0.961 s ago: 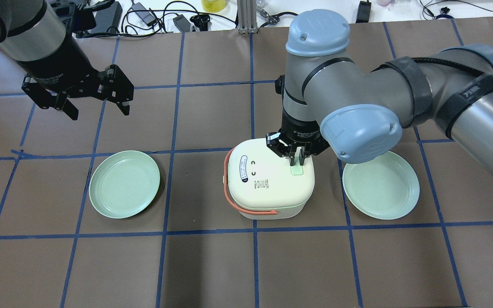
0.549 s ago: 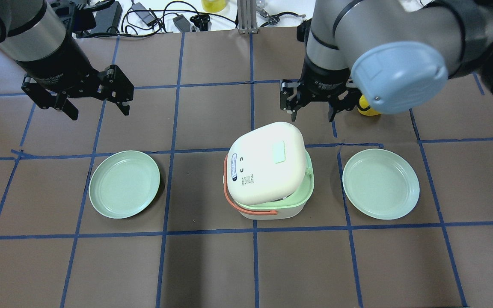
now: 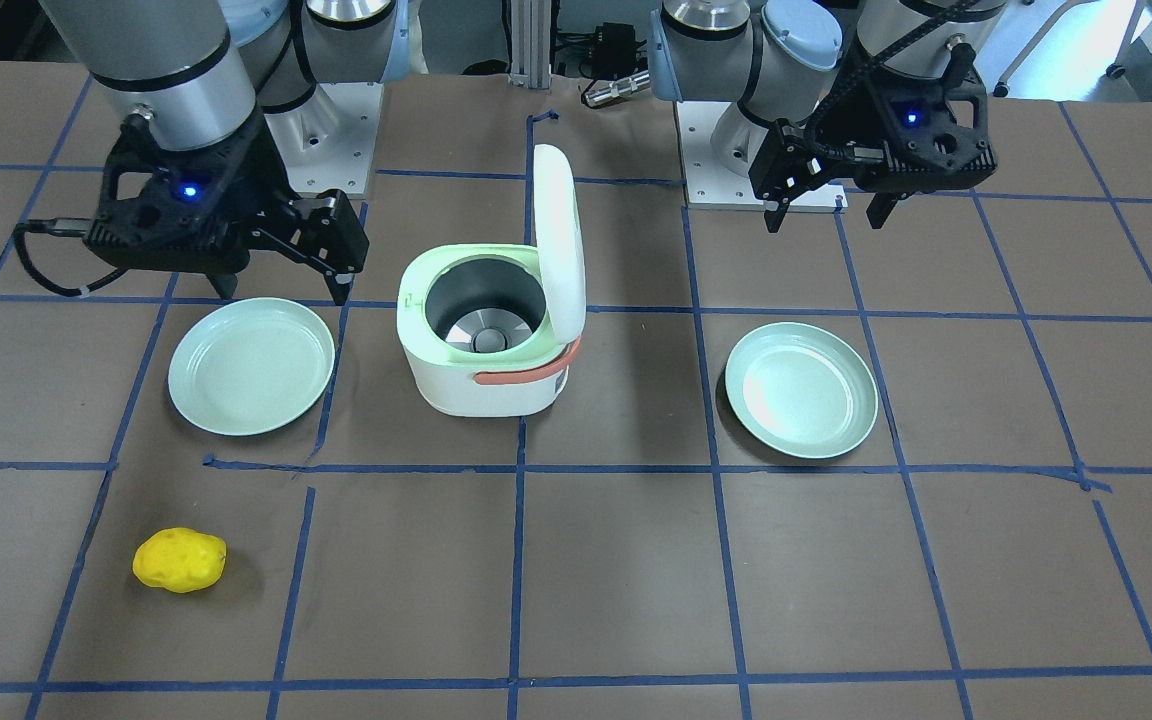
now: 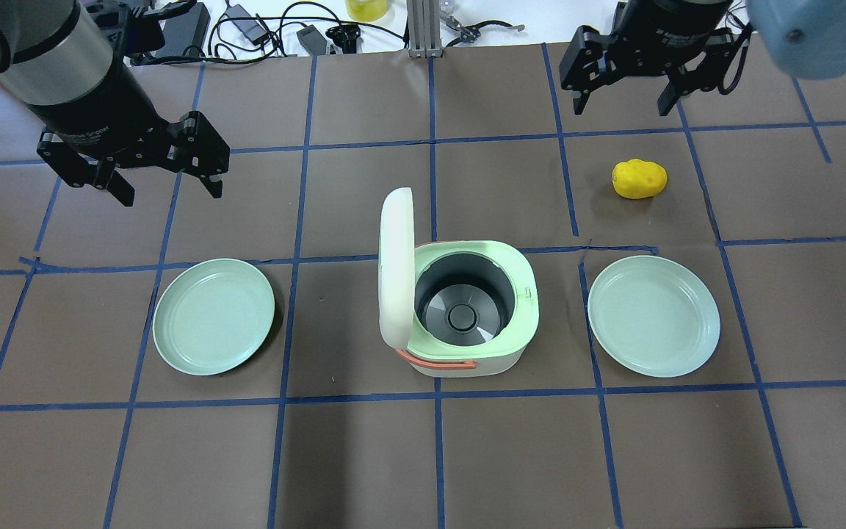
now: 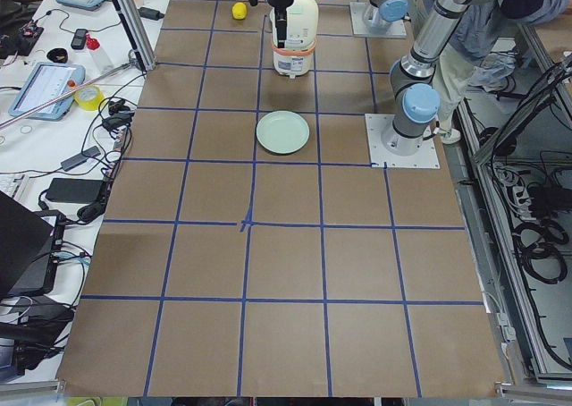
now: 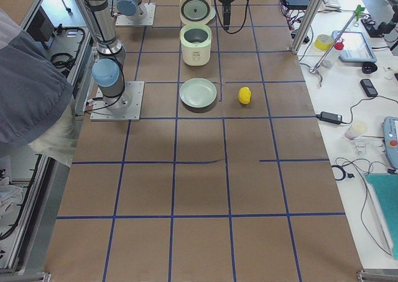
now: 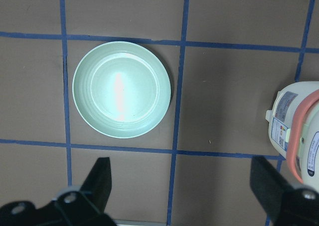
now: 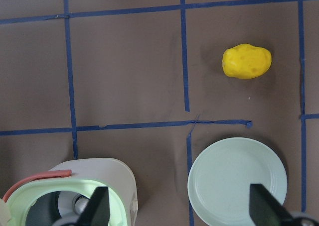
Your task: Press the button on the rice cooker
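The cooker stood at the middle of the counter, between the two plates. Its lid was swung up on the side toward the left plate and stood nearly upright. From overhead and from the front the lid showed mostly edge-on, so its outer face could hardly be seen and the button could not be made out in any view. The grey pot lay open to the camera inside the green rim. Only part of the orange handle showed, along the near wall below the rim.

The left pincer hung over the counter beyond the left plate, well apart from the cooker, its fingers spread wide. Its wrist camera caught that plate whole, but the cooker was cut off at the frame's right edge.

The right pincer hung near the far edge of the counter, beyond a yellow lump, its fingers also spread apart. Most of that arm ran out of the overhead frame. Its wrist view showed the lump in full, while the cooker and the right plate were both cut off at the bottom.

In the two side views the cooker was small and far off, with a black wrist standing partly in front of it in the left one.
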`<state>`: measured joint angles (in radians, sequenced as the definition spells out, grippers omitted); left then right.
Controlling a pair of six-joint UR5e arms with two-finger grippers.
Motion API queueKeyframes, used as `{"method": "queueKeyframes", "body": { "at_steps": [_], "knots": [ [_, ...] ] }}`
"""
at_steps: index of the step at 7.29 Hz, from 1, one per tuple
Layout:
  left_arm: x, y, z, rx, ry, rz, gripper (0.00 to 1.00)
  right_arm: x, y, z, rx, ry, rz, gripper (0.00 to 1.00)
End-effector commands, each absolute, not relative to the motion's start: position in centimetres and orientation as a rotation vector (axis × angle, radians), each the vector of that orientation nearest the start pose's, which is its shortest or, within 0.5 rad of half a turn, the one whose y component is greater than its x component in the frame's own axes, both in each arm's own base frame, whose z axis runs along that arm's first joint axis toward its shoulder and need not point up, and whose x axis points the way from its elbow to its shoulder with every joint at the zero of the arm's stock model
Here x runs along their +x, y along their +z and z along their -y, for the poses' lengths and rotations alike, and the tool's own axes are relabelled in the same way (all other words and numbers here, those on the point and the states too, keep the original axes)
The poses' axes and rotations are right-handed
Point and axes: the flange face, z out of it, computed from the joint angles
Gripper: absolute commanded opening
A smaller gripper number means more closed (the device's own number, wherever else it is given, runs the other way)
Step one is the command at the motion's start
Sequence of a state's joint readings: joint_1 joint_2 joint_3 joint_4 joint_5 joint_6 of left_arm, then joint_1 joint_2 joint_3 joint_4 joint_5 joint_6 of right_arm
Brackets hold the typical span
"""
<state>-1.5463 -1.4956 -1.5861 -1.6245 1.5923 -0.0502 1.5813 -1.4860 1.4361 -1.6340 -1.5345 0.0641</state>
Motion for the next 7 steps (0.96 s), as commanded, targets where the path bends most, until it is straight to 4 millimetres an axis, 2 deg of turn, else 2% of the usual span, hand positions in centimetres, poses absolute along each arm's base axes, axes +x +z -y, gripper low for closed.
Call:
{"method": "queueKeyframes", "body": {
  "at_steps": [1,5,6,7],
  "knots": [
    [-11.98,51.08,46.3,-0.117,-0.01,-3.118,1.0,12.21,52.99,53.95,0.101,-0.209,-3.095,1.0],
    [-11.98,51.08,46.3,-0.115,-0.01,-3.118,1.0,12.09,53.04,53.8,0.1,-0.208,-3.108,1.0],
    [-11.98,51.08,46.3,-0.115,-0.01,-3.118,1.0,12.16,52.98,53.78,0.072,-0.208,-3.111,1.0],
    [-11.98,51.08,46.3,-0.115,-0.01,-3.118,1.0,11.98,52.96,53.76,-0.033,-0.207,-3.135,1.0]
  ]
}}
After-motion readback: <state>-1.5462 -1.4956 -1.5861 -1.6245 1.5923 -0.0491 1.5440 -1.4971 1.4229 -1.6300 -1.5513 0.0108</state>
